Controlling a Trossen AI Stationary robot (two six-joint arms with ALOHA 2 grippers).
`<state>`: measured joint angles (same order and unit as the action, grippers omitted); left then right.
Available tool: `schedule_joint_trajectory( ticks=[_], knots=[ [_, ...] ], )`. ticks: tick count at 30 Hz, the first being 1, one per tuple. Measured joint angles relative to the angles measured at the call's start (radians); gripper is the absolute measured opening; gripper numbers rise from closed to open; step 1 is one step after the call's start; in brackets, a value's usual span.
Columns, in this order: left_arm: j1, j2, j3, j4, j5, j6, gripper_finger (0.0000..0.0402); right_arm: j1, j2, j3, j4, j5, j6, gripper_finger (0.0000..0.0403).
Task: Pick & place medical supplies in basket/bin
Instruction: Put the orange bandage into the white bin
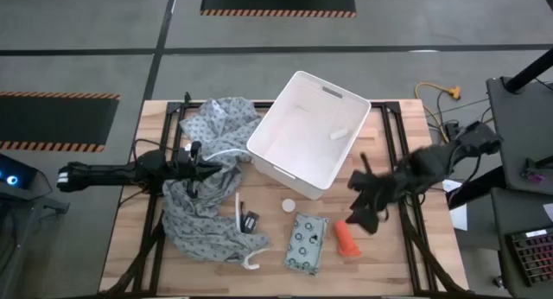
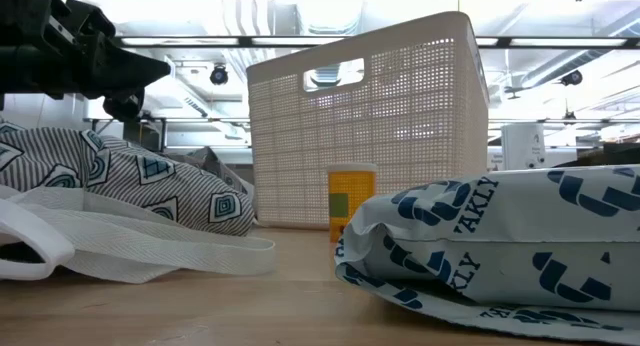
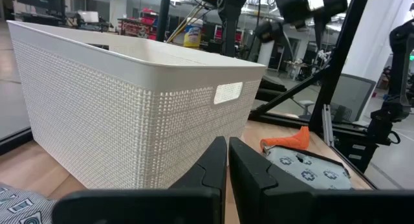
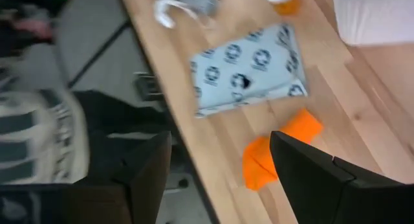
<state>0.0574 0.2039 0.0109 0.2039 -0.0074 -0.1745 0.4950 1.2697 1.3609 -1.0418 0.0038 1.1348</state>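
The white bin (image 1: 298,152) stands tilted at the table's middle, and a short white cylinder (image 1: 339,134) lies inside it. Near the table's near edge lie the orange item (image 1: 347,238), the pale teal ring-printed packet (image 1: 306,243) and a white round cap (image 1: 288,206). In the low view that cap tops a small amber bottle (image 2: 350,201) standing upright. My right gripper (image 1: 360,217) is open and moves well above the orange item (image 4: 278,153), touching nothing. My left gripper (image 1: 203,168) is shut, above the patterned cloth left of the bin (image 3: 123,114).
A grey patterned cloth (image 1: 203,217) with a white strap (image 1: 240,208) covers the table's left half, and a small black object (image 1: 251,219) lies by it. Dark frame rails run along both table sides. Bare wood shows right of the orange item.
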Motion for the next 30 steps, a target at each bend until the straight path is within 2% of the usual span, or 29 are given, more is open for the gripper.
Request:
schedule_joint_trajectory(
  ticks=[4, 9, 15, 22, 30],
  knots=[
    [0.0, 0.0, 0.0, 0.0, 0.0, 0.0, 0.0, 0.056, 0.08, -0.048, 0.002, 0.059, 0.132, 0.0256],
    [0.0, 0.0, 0.0, 0.0, 0.0, 0.0, 0.0, 0.071, 0.222, -0.092, -0.003, 0.05, 0.225, 0.026],
    [0.0, 0.001, 0.0, -0.004, 0.0, 0.0, 0.0, 0.07, 0.366, -0.13, -0.006, 0.018, 0.259, 0.0288],
    [0.0, 0.012, 0.0, -0.006, 0.0, 0.0, 0.0, 0.07, 0.463, -0.16, 0.017, 0.018, 0.317, 0.0313],
    [0.0, 0.021, 0.0, -0.008, 0.0, 0.0, 0.0, 0.07, 0.513, -0.264, 0.178, 0.01, 0.355, 0.0316]
  ],
)
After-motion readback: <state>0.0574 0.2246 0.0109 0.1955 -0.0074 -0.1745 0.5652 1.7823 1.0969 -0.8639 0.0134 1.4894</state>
